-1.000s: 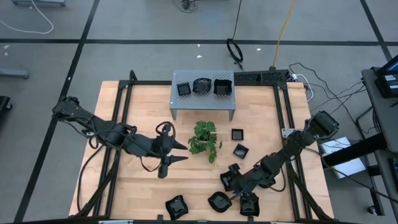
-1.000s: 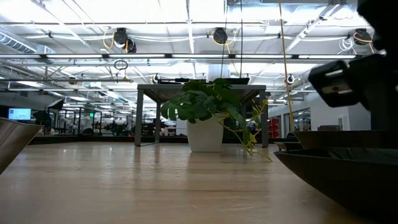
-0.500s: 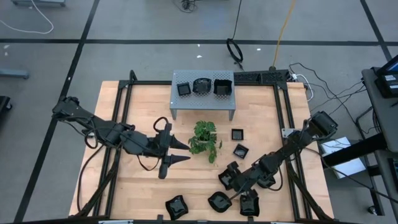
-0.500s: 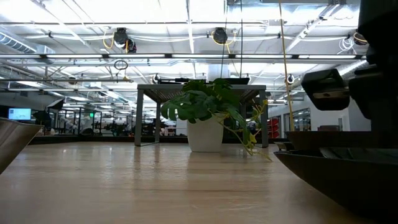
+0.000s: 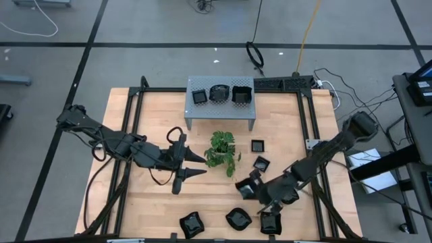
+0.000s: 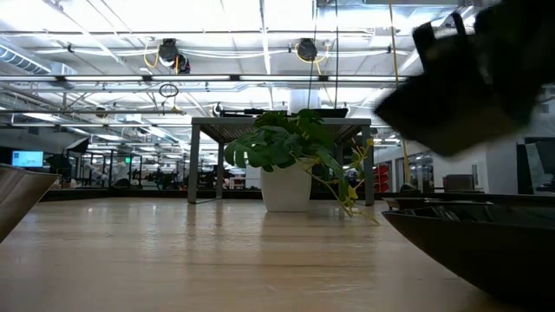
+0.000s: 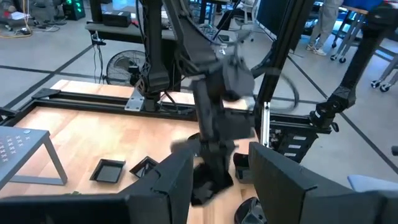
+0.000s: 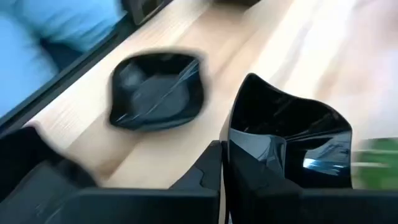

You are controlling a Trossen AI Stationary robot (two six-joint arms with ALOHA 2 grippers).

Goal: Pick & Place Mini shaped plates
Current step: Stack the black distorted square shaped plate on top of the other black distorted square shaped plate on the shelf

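**A:** Right gripper (image 5: 251,191) status?

**B:** Fingers pressed together, pinching the rim of a black square plate (image 8: 287,152). In the high view the plate (image 5: 248,189) is sitting at the gripper tip, between the gripper and the potted plant (image 5: 221,150). The low view is showing the right arm up above the tabletop (image 5: 155,115).

**A:** Other plates near it?

**B:** Three along the tabletop edge behind and beside the gripper: a wavy plate (image 5: 190,224), a rounded plate (image 5: 237,218) and another dark plate (image 5: 270,223) just beside the right arm's wrist. The right wrist view is showing the rounded plate (image 8: 158,91) lying flat on the wood, apart from the held one. Ahead of the gripper, two small square plates (image 5: 257,145) are lying next to the plant, one flat, one turned at an angle.

**A:** Shelf?

**B:** Grey perforated shelf (image 5: 221,102) is standing well beyond the plant from the gripper. Three plates are sitting on top in a row: small square plate (image 5: 199,96), round-ish one (image 5: 217,92), larger square one (image 5: 241,94).

**A:** Left arm?

**B:** Left gripper (image 5: 192,164) is hovering on the opposite side of the plant, fingers spread, pinching nothing. Its tips are pointing toward the plant. Its wrist view is looking across at the right arm (image 7: 219,118) with the plate hanging below it.
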